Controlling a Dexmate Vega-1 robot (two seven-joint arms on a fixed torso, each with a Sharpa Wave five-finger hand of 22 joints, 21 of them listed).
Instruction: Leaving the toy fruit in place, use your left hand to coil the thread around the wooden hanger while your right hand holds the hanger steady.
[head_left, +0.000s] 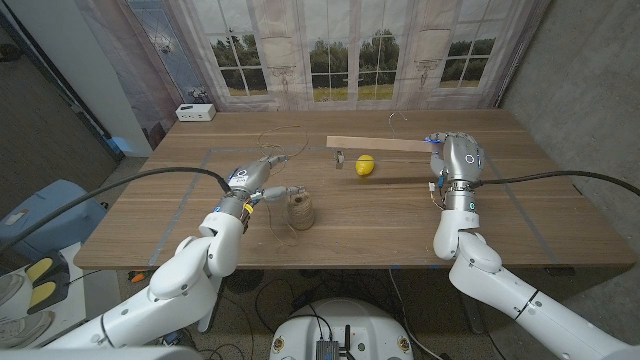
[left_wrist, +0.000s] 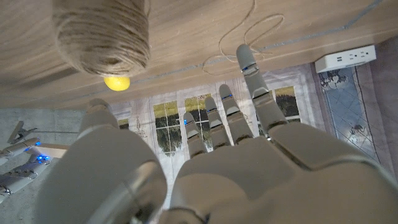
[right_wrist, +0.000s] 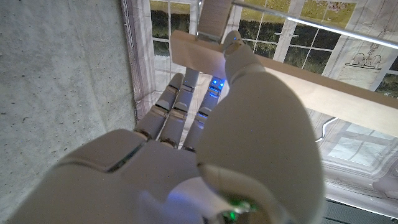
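Above the wooden table (head_left: 400, 215) is the hanger (head_left: 385, 146), its long axis running nine-to-three at the far side. Right hand (head_left: 455, 160) grips its right end. Left hand (head_left: 262, 180), fingers apart and empty, sits beside the thread spool (head_left: 299, 211) at its ten o'clock.

my hands: smooth pale plastic shells, left hand (head_left: 262, 178), right hand (head_left: 455, 157)
table (head_left: 420, 215): brown wood, matt, grain showing
thread ball (head_left: 299, 211): rough, fibrous tan twine
hanger (head_left: 385, 145): pale bare wood, matt
toy fruit (head_left: 365, 164): smooth yellow
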